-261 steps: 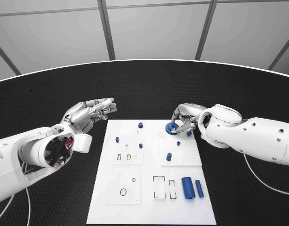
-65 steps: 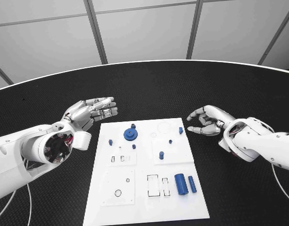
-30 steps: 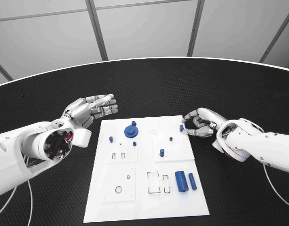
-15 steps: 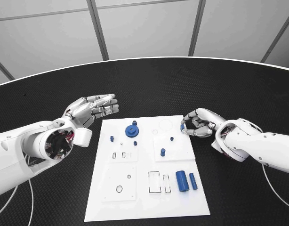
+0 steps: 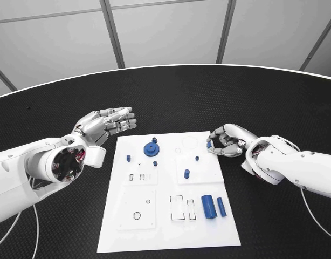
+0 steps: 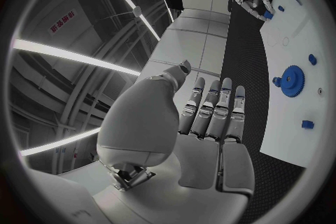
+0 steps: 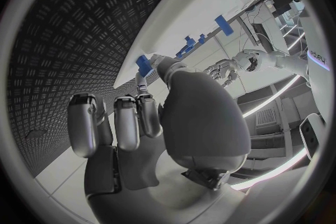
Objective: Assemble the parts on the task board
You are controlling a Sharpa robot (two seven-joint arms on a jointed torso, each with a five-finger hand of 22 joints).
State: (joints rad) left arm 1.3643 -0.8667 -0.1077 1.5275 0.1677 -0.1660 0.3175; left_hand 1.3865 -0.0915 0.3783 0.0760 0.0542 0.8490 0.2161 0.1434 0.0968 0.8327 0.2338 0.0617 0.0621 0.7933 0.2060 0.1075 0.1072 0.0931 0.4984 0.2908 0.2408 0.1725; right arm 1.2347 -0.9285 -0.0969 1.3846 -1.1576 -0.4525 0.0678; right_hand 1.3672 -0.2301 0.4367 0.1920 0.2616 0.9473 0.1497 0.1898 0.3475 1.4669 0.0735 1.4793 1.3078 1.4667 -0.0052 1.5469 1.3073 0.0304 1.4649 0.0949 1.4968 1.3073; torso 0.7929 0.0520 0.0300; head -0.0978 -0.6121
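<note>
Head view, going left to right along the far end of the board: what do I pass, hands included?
Left robot hand → blue gear-shaped round part on the white task board → small blue peg → right robot hand, fingertips at a small blue part at the board's edge.

1. The worktop [image 5: 173,97] is black, matt, with a woven, finely ribbed texture in the right wrist view
2. The task board [image 5: 165,216] is a smooth white plate, flat and matt, looking like plastic
3. The gear [image 5: 151,149] and the cylinder [image 5: 208,206] are smooth blue plastic with a slight sheen
4. The left hand [image 5: 103,125] and the right hand [image 5: 226,140] are silver with a satin metallic finish
5. The arm shells [image 5: 313,167] are glossy white plastic
</note>
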